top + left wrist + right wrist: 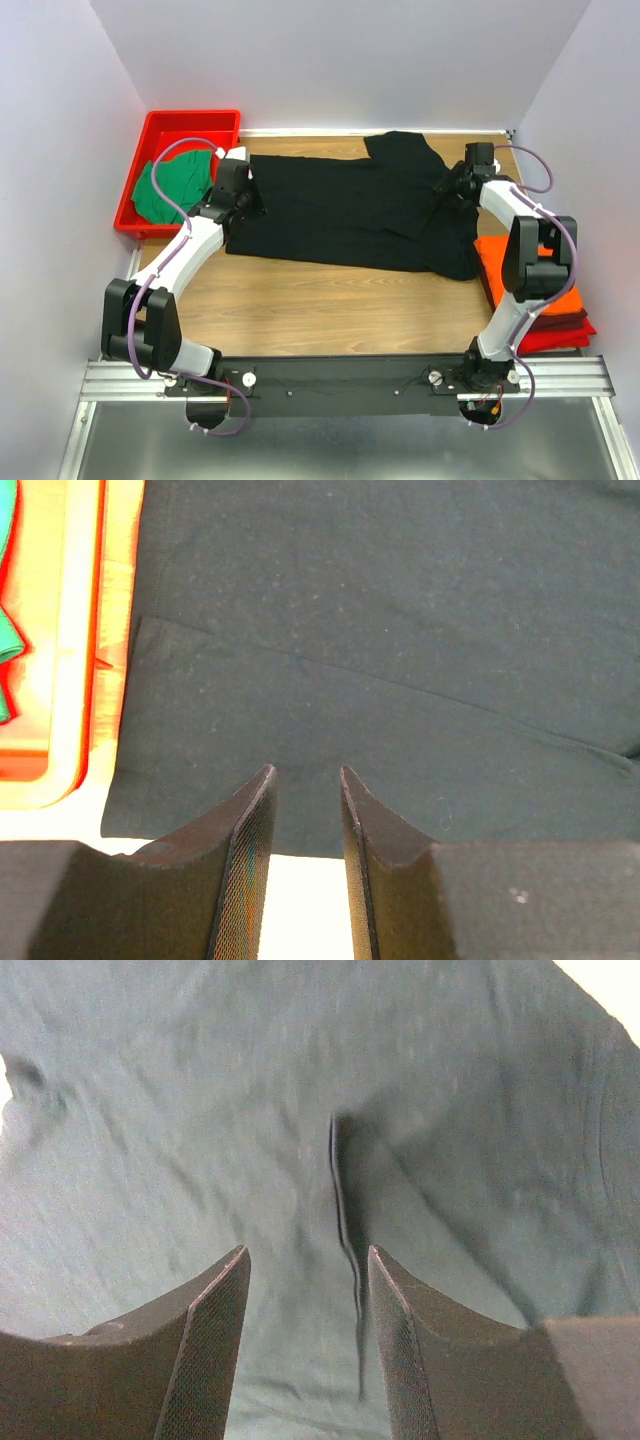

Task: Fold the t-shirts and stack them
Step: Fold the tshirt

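Note:
The black t-shirt (340, 210) lies spread across the table with its right part folded over. My left gripper (250, 200) sits at the shirt's left edge. In the left wrist view the left gripper (305, 770) is open over the hem of the black cloth (380, 630), with bare table between its fingers. My right gripper (448, 183) hovers over the shirt's right side. In the right wrist view the right gripper (308, 1250) is open above the black cloth (200, 1110), and a fold edge (345, 1220) runs between its fingers. The green t-shirt (170, 190) lies in the tray. The orange t-shirt (492, 262) lies folded at the right.
A red plastic tray (190, 122) stands at the back left, its rim (97, 660) beside the black shirt. Red folded cloth (560, 335) lies under the orange shirt at the right edge. White walls close in the table on three sides.

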